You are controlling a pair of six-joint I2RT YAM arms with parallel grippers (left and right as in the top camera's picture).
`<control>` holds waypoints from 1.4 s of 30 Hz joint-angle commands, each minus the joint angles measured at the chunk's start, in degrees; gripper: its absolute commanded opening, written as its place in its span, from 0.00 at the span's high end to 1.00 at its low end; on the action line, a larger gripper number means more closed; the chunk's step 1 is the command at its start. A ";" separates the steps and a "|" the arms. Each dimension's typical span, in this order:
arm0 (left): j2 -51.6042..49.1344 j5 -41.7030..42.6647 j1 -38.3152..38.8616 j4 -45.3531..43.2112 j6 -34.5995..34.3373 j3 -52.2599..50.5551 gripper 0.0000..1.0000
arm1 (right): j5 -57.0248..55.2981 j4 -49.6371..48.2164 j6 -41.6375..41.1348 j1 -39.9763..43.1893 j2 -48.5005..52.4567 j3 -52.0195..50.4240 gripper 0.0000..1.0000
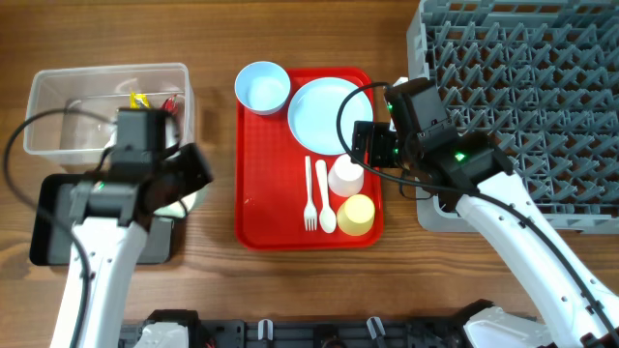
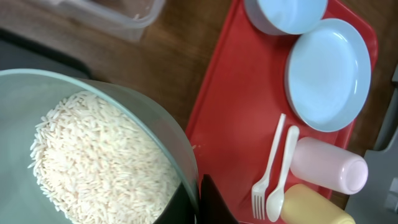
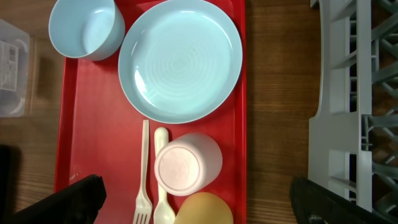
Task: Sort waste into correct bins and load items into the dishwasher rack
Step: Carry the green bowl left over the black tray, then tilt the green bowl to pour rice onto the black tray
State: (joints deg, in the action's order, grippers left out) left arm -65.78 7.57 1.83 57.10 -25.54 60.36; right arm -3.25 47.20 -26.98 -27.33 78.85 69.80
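At far left on the desk, clear tub holds yellow foil wrapper and red-and-clear wrapper; black tray lies just in front of it. Left end effector clenched on rim of pale green bowl, white rice grains heaped inside, bowl at the black tray's right end. Centre: red serving tray carries light blue bowl, plate, fork, spoon, white cup, yellow cup. Right end effector released, jaws wide, above the cups. Dishwasher rack far right.
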 commanded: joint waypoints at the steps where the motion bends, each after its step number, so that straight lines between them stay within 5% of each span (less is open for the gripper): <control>1: 3.02 6.93 -6.71 -0.52 3.76 -4.09 0.96 | -0.15 -0.37 0.02 0.02 -0.28 -0.02 0.00; 11: 3.85 13.70 -18.80 -1.73 11.89 -6.12 0.96 | 0.09 -0.17 0.00 0.02 -0.28 -0.02 0.00; 27: 3.85 45.59 -36.50 -13.18 29.86 -17.05 0.96 | 0.31 -0.04 0.02 0.02 -0.28 -0.02 0.00; 42: 3.78 58.38 -48.41 -10.97 33.14 -17.29 0.96 | 1.62 0.28 0.00 0.02 -0.28 -0.02 0.00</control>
State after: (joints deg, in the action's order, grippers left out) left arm -62.76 58.61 -42.57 44.91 3.79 43.53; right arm -2.37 47.35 -26.98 -27.33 78.85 69.80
